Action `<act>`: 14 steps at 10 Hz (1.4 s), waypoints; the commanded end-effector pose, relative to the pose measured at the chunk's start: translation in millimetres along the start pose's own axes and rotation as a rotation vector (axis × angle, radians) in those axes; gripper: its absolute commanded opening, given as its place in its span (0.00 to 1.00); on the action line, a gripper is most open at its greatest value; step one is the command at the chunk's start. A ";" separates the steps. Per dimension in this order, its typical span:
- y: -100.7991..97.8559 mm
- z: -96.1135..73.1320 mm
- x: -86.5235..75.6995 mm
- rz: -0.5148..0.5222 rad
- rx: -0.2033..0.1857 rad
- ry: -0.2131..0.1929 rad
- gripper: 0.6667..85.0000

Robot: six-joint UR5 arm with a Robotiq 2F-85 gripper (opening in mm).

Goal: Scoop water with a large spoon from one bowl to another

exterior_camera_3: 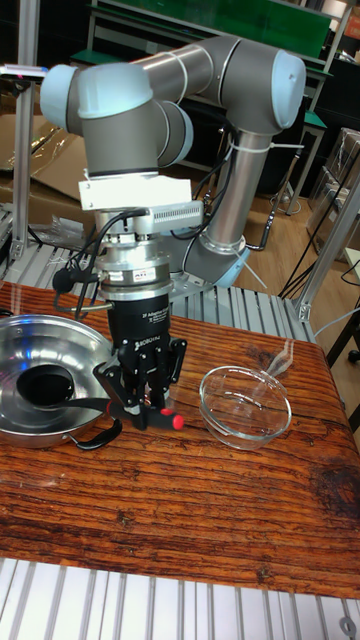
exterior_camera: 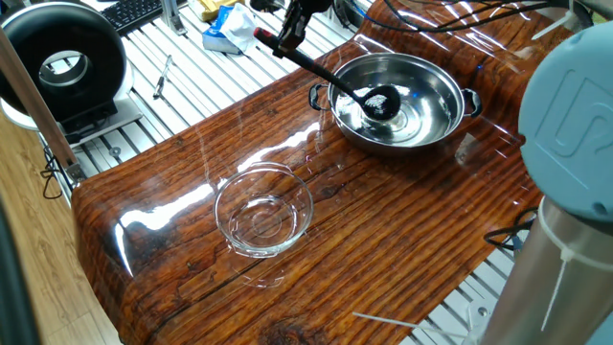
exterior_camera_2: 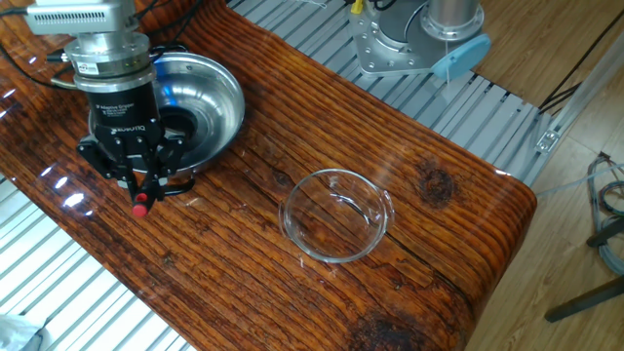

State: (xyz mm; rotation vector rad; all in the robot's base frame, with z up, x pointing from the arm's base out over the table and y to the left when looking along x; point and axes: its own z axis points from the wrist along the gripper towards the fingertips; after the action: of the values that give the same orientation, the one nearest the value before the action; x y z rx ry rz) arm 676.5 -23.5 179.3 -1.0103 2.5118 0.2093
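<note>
End effector (exterior_camera_3: 146, 398) was clamped on large spoon (exterior_camera: 326, 73) near its red tip, handle slanted so cup sat w/in steel bowl (exterior_camera: 431, 120) to fill, glass bowl (exterior_camera: 264, 209) apart.

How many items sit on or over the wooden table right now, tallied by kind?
Bowls: 2, the steel bowl and the glass bowl.
Ladles: 1, the black ladle, its cup inside the steel bowl, its handle held by the gripper.
Total: 3.
</note>
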 end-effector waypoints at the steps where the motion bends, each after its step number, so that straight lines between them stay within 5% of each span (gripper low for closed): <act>1: -0.2 -6.8 0.0 0.022 0.024 0.006 0.00; 5: 4.1 -8.5 3.9 0.061 0.020 0.028 0.00; 8: 14.5 -9.9 13.4 0.112 0.000 0.081 0.00; 14: 15.0 -13.4 19.6 0.128 0.031 0.120 0.00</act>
State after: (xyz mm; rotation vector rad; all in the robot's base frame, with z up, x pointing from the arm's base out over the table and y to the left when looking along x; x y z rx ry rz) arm 651.0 -26.8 180.7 -0.8947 2.6685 0.1595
